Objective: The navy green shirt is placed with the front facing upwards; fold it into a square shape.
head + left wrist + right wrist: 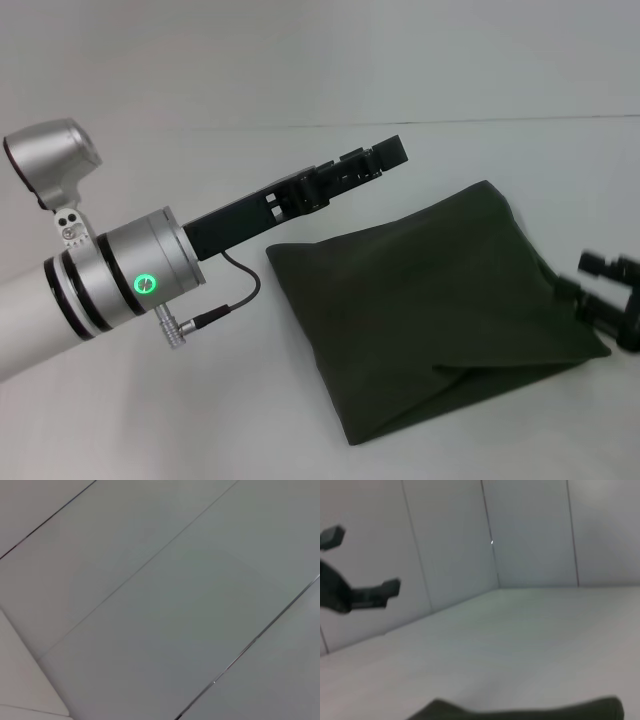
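Note:
The navy green shirt (430, 310) lies folded into a rough square on the white table, right of centre; its dark edge also shows in the right wrist view (520, 714). No lettering is visible. My left gripper (385, 152) hovers above the table just beyond the shirt's far left corner, clear of the cloth. In the right wrist view the left gripper (362, 562) has its fingers spread, with nothing between them. My right gripper (608, 290) is moving above the table near the shirt's right corner, fingers apart. The left wrist view holds only wall panels.
The white table (200, 420) runs on around the shirt on all sides. A pale panelled wall (320, 60) stands behind it. My left arm's silver wrist housing (120, 275) and its cable fill the near left of the head view.

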`<state>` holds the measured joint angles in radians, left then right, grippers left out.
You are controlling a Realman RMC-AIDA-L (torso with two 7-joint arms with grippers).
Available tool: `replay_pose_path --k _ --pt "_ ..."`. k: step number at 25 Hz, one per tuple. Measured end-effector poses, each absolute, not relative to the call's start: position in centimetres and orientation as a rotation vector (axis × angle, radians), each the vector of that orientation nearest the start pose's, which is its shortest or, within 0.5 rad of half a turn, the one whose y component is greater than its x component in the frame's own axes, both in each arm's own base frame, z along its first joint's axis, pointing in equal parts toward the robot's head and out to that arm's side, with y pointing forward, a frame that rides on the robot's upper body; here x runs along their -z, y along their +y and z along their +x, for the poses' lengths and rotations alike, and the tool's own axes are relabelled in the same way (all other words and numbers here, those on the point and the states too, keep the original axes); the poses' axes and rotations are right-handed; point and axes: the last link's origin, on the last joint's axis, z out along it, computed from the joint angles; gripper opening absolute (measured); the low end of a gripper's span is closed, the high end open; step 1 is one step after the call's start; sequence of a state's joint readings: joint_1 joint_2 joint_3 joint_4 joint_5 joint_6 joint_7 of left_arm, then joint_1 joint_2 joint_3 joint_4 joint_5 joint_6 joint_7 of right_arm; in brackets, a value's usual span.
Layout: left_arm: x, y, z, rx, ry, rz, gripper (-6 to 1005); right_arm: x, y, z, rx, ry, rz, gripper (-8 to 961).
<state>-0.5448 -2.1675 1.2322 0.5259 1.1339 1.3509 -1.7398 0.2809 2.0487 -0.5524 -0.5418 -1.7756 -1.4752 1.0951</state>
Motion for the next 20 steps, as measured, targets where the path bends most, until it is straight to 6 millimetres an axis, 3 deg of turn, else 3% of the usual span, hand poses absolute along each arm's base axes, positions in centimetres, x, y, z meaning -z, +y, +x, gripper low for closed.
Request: replay_pose_path --k 5,12,20 --pt "5.6 34.4 -17.0 1.470 -1.286 -2.418 965 -1.4 26.1 35.6 -0.689 0.705 -2.329 542" --pt "5.6 34.4 -16.8 1.475 -1.281 -2.425 965 1.2 26.6 35.9 -0.586 0.732 -2.356 541" --pt "5.5 34.2 -17.1 1.479 -1.288 -2.421 965 1.3 26.8 37.4 -0.493 0.753 -2.291 573"
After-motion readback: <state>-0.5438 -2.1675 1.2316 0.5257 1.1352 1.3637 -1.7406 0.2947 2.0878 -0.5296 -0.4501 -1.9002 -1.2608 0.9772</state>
